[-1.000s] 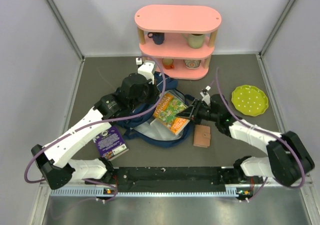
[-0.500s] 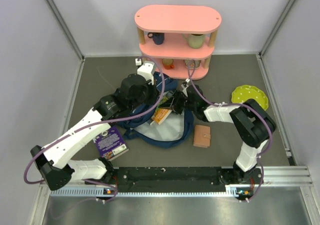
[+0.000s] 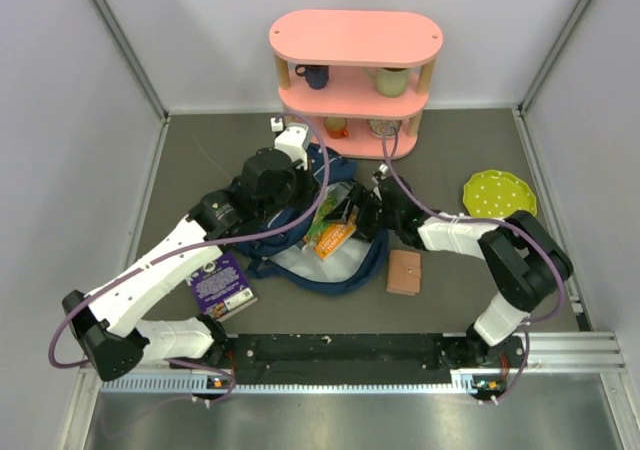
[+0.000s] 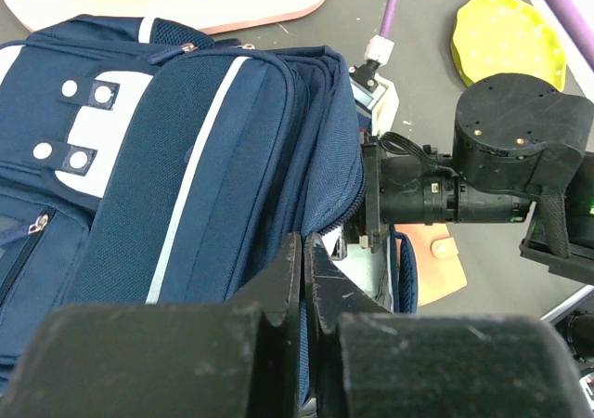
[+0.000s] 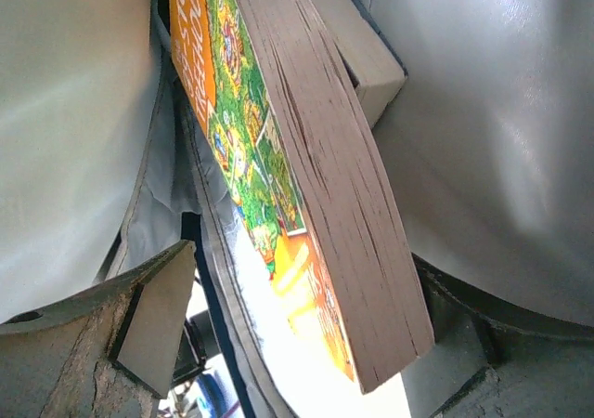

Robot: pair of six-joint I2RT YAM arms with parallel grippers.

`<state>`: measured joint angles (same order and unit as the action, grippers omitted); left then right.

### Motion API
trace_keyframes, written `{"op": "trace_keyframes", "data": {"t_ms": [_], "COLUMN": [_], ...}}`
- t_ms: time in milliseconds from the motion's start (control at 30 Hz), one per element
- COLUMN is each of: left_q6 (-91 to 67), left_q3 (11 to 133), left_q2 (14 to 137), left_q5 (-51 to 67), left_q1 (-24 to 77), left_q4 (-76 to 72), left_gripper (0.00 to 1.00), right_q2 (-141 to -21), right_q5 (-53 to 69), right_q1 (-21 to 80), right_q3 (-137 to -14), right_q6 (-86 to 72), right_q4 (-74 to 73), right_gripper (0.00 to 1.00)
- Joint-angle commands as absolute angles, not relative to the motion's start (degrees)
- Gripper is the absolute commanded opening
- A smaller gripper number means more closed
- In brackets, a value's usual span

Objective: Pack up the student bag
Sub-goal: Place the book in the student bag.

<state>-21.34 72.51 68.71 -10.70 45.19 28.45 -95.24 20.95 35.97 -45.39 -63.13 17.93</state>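
The student bag (image 3: 337, 166) (image 4: 204, 139) lies in the middle of the table, navy with white stripes, its pale lining (image 3: 305, 262) showing at the open mouth. My left gripper (image 4: 304, 253) is shut on the bag's zip edge and holds that mouth up. A colourful orange and green book (image 3: 335, 232) (image 5: 325, 186) stands on edge inside the opening. My right gripper (image 3: 354, 220) (image 5: 316, 339) reaches into the bag, open, with the book between its fingers. The left pad (image 5: 156, 311) stands apart from the cover.
A purple book (image 3: 222, 283) lies left of the bag and a brown wallet (image 3: 404, 271) (image 4: 438, 267) to its right. A green dotted plate (image 3: 499, 196) (image 4: 510, 32) sits at the far right. The pink shelf (image 3: 355, 40) with cups stands just behind the bag.
My right gripper carried the colourful book leftward into the bag's mouth, turning it onto its edge, then spread its jaws. The left gripper kept its hold on the bag.
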Motion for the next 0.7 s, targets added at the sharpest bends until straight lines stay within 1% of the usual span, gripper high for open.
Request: {"op": "trace_keyframes", "data": {"t_ms": [0, 67, 100, 133, 167, 200, 233, 267, 300, 433, 567, 667], "left_q6": [-21.9, -22.0, -21.9, -22.0, -22.1, -22.1, -22.1, -22.2, -22.2, -22.1, -21.3, -20.9], "left_q3": [73.3, 73.4, 73.4, 73.2, 73.1, 72.9, 72.8, 72.8, 72.8, 72.7, 72.6, 72.7], "left_q2": [66.1, 66.1, 66.1, 66.0, 66.1, 66.1, 66.2, 66.3, 66.3, 66.4, 66.6, 66.5], "left_q5": [-12.2, -12.0, -12.0, -11.9, -11.8, -11.7, -11.6, -11.2, -10.8, -9.8, -7.8, -7.2], "left_q1": [44.4, 44.3, 44.3, 44.3, 44.4, 44.3, 44.3, 44.3, 44.3, 44.2, 44.1, 44.2], "left_q4": [19.6, 19.7, 19.6, 19.6, 19.4, 19.2, 19.0, 19.0, 19.0, 18.9, 18.8, 18.5], "left_gripper": [0.0, 0.0, 0.0, 0.0, 0.0, 0.0, 0.0, 0.0, 0.0, 0.0, 0.0, 0.0], "right_q2": [-89.1, -88.2, -87.9, -87.9, -88.2, -89.5, -90.3, -91.0, -91.7, -95.2, -99.5, -103.2], "right_q5": [16.9, 16.5, 16.7, 17.3, 17.6, 19.0, 20.0, 20.7, 21.4, 21.6, 22.2, 20.4], "right_q1": [36.5, 36.5, 36.5, 36.5, 36.5, 36.5, 36.4, 36.5, 36.5, 36.5, 36.5, 36.7], "right_q3": [-44.6, -44.1, -43.3, -42.7, -42.1, -42.0, -42.2, -43.1, -43.9, -47.7, -57.9, -61.7], "right_q6": [-60.6, -61.0, -61.3, -61.6, -62.4, -62.7, -62.9, -63.6, -64.1, -65.3, -64.2, -64.9], "right_q4": [12.7, 11.9, 12.6, 14.0, 16.8, 18.4, 20.0, 22.1, 23.0, 27.4, 22.6, 20.6], "right_gripper": [0.79, 0.77, 0.67, 0.6, 0.41, 0.29, 0.2, 0.07, 0.01, 0.0, 0.0, 0.02]}}
